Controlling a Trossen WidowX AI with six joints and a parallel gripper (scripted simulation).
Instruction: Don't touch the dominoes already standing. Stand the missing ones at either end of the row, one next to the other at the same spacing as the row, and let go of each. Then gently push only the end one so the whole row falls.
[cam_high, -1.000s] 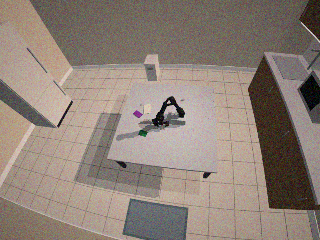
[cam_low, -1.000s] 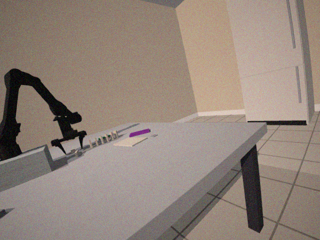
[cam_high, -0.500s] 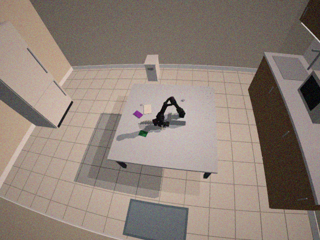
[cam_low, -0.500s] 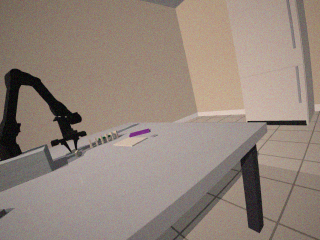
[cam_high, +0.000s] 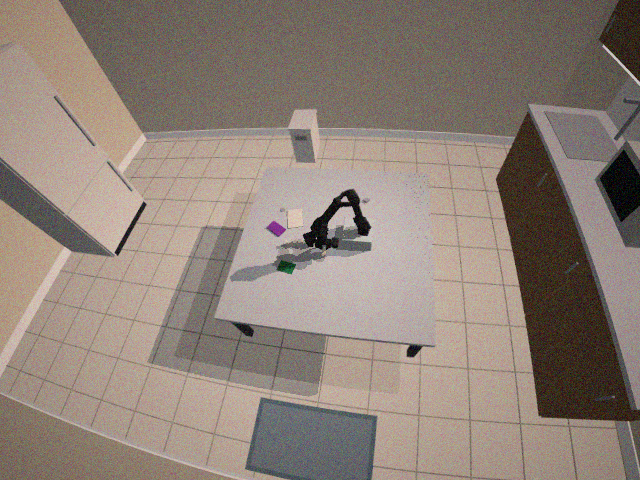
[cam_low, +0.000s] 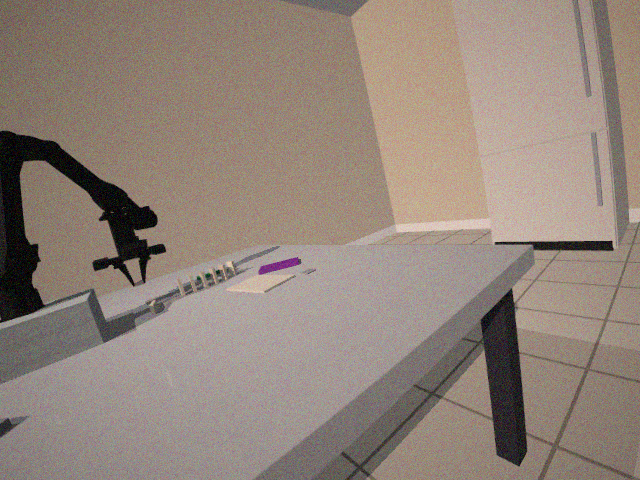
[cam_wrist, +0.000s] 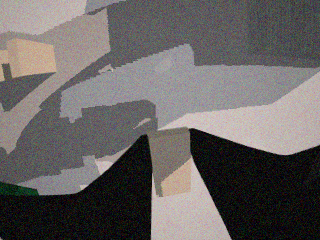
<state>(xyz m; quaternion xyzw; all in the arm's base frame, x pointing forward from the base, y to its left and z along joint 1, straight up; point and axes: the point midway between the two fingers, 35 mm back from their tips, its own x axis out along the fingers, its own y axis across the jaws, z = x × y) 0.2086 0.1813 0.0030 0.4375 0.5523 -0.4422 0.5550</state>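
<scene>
My gripper (cam_high: 324, 250) (cam_low: 138, 283) (cam_wrist: 168, 138) is shut on a cream domino (cam_wrist: 175, 175), which hangs down between the fingertips, partly in shade. In the exterior view the fingertips are above the table, to the left of the row. Several thin cream dominoes stand upright in a spaced row; its near left one (cam_low: 180, 286) and its far right one (cam_low: 230, 268) show there. The row is hard to make out in the top view. A pale block (cam_low: 155, 306) rests on the table before the row's left end. A cream block (cam_wrist: 32, 57) shows at the wrist view's upper left; I cannot tell which one.
A green block (cam_high: 286, 266) (cam_wrist: 17, 190) lies near the row. A purple block (cam_high: 276, 228) (cam_low: 279, 265) and a flat cream tile (cam_high: 294, 218) (cam_low: 261, 283) lie on its other side. Small grey pieces (cam_high: 282, 209) (cam_high: 366, 199) lie farther off. A pale box (cam_low: 46, 325) stands beside the arm.
</scene>
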